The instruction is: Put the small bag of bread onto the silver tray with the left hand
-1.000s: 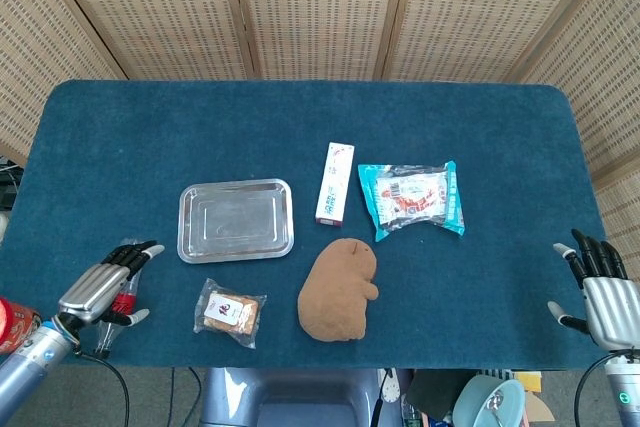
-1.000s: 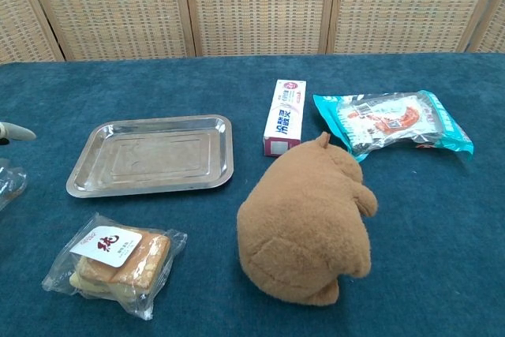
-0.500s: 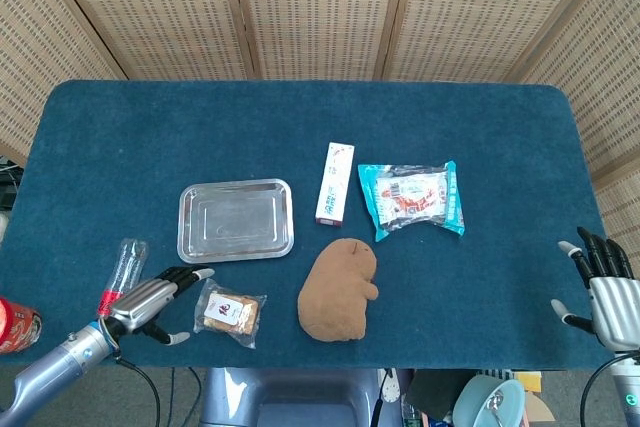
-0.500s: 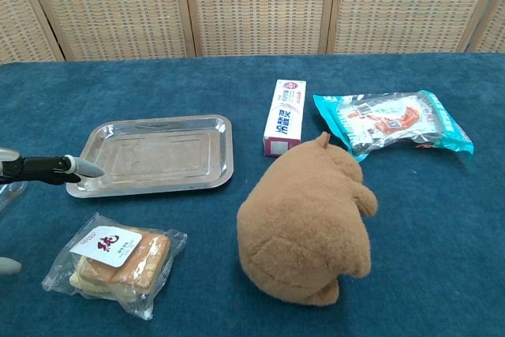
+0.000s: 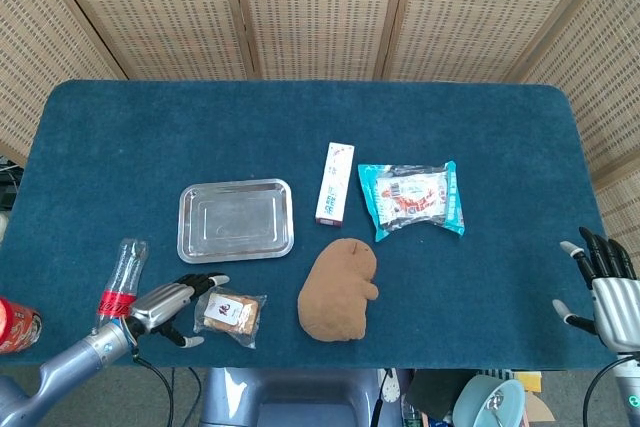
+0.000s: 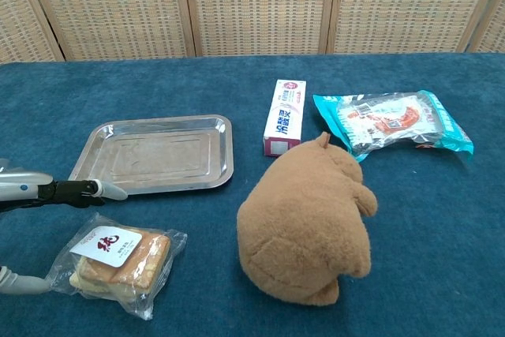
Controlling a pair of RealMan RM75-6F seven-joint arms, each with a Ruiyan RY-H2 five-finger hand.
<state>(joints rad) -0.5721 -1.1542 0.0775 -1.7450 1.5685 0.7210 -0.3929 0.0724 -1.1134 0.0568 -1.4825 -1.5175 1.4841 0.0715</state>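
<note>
Left hand (image 5: 178, 301), fingers spread and empty, flanks the small bag of bread (image 5: 230, 313); the slick wrapper may slide away from the silver tray (image 5: 236, 219) if nudged.

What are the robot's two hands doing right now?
Left hand: open, fingers spread on either side of the small bag of bread, not gripping it yet.
Right hand: open, holding nothing.

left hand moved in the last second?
Yes. In the head view the left hand has travelled rightward from beside the plastic bottle to the small bag of bread, below the silver tray.
</note>
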